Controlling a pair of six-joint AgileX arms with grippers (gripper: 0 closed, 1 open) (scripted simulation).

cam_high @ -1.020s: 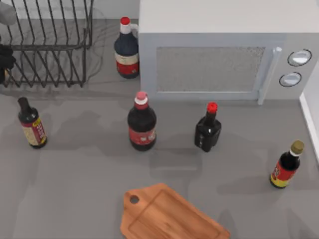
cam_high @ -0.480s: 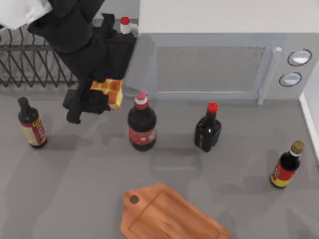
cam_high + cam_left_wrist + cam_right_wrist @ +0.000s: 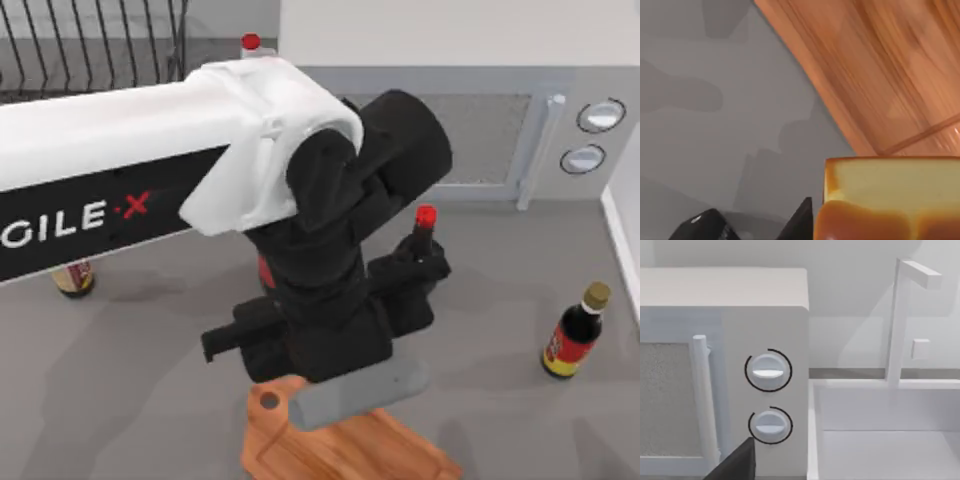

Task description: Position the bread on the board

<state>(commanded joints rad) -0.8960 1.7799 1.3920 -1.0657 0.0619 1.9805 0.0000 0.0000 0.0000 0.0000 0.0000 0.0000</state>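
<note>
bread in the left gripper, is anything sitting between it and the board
Nothing visible does. In the left wrist view the bread hangs over the board's edge, and the wood beneath is bare. From above, the left arm reaches across the table over the board.

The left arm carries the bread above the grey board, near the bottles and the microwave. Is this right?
Not quite: the board is orange-brown wood, not grey, as the top view shows. The left wrist view shows the bread over the board's edge. The rest stands.
</note>
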